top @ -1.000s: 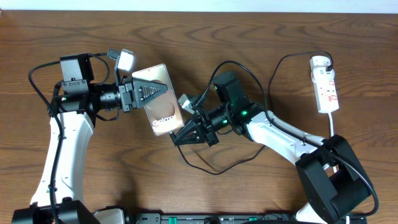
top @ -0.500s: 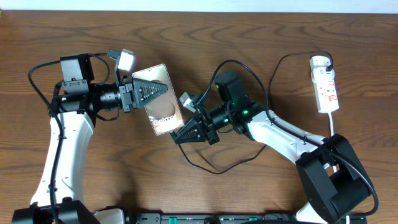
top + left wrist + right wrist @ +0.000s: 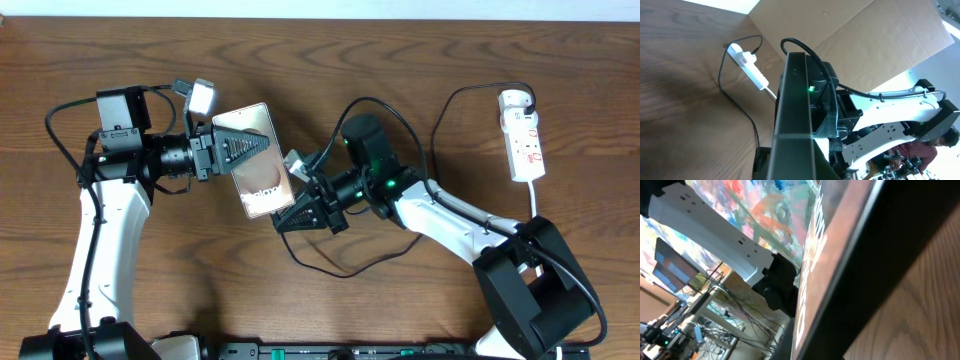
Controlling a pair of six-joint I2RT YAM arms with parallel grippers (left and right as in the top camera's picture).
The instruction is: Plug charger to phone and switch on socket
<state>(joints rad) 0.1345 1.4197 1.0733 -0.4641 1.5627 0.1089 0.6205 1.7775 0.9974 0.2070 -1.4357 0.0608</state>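
Change: right gripper (image 3: pixel 290 218) edged toward 9 o'clock, onto phone (image 3: pixel 262 130) lower end | left gripper (image 3: pixel 243 150) clamped on phone, 9 o'clock of centre | right jaws together, charger (image 3: pixel 340 272) tip hidden | socket (image 3: pixel 526 140) at 3 o'clock, untouched | insertion likely imminent

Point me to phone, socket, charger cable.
phone (image 3: pixel 265 172), overhead view, bronze back above the lettering.
socket (image 3: pixel 527 150), overhead view, middle of white body.
charger (image 3: pixel 436 135), overhead view, cable curve left of socket.
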